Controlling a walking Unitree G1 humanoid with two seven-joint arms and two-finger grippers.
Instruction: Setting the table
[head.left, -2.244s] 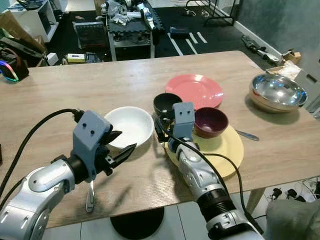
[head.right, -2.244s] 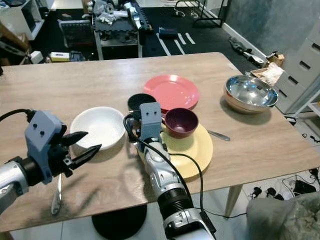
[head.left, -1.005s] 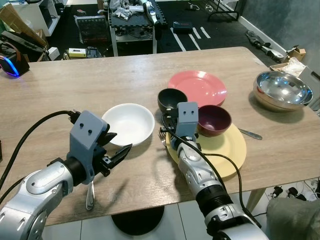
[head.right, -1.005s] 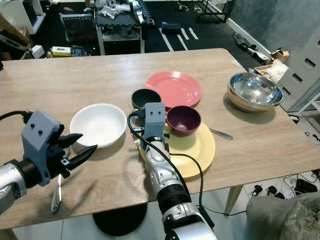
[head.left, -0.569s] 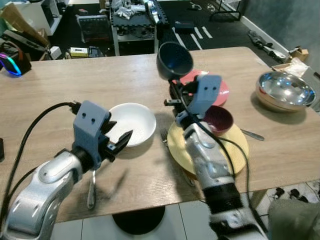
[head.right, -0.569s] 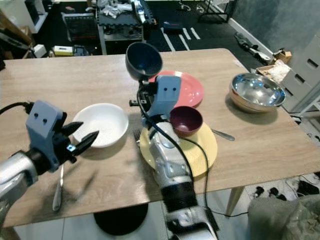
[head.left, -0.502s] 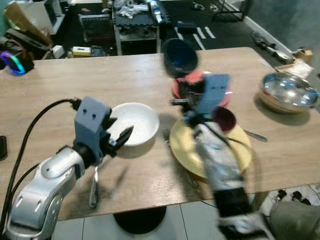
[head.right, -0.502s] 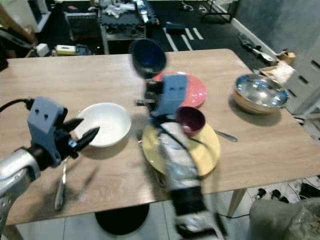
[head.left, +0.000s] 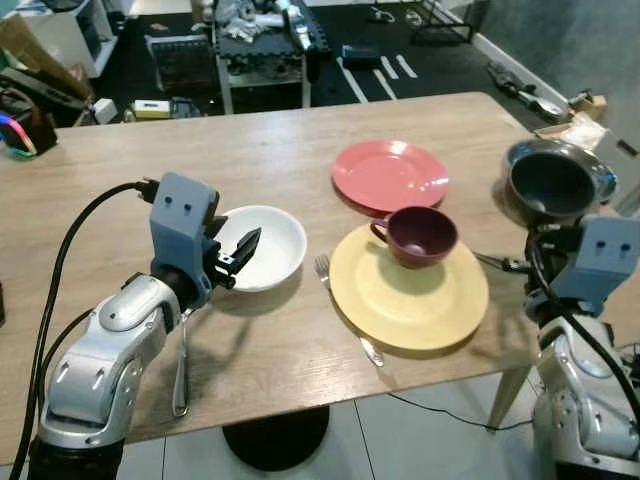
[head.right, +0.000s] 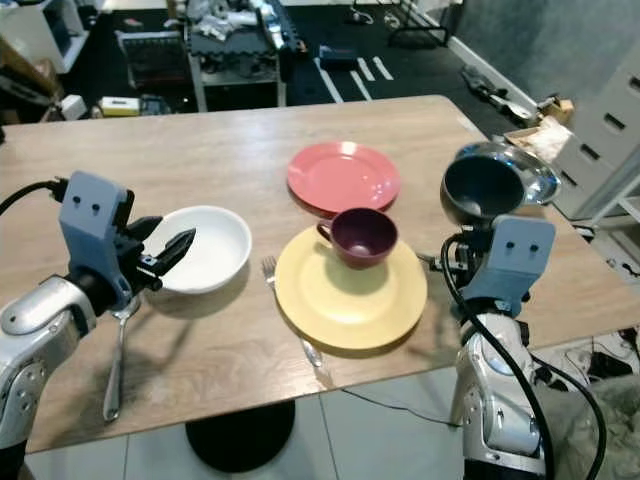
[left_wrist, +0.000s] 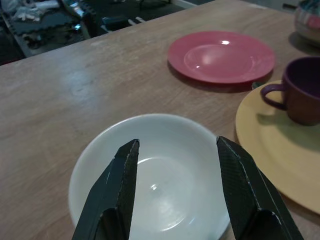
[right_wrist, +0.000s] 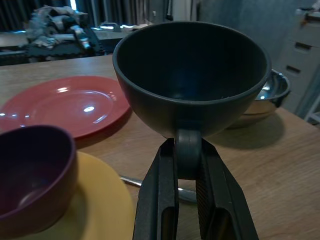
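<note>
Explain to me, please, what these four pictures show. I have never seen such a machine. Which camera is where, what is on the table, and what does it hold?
This is a humanoid robot with two silver arms, each ending in a gripper of two black fingers. The two wide pictures come from the two eyes of a camera on its head, looking down at a wooden table. The other two come from cameras on its wrists, looking along the fingers.

On the table lie a red plate, a yellow plate with a purple cup on it, a white bowl, a fork, a spoon and a steel bowl.

The right gripper holds a dark cup by its handle, lifted above the table. The left gripper is open, poised over the white bowl, holding nothing.
</note>
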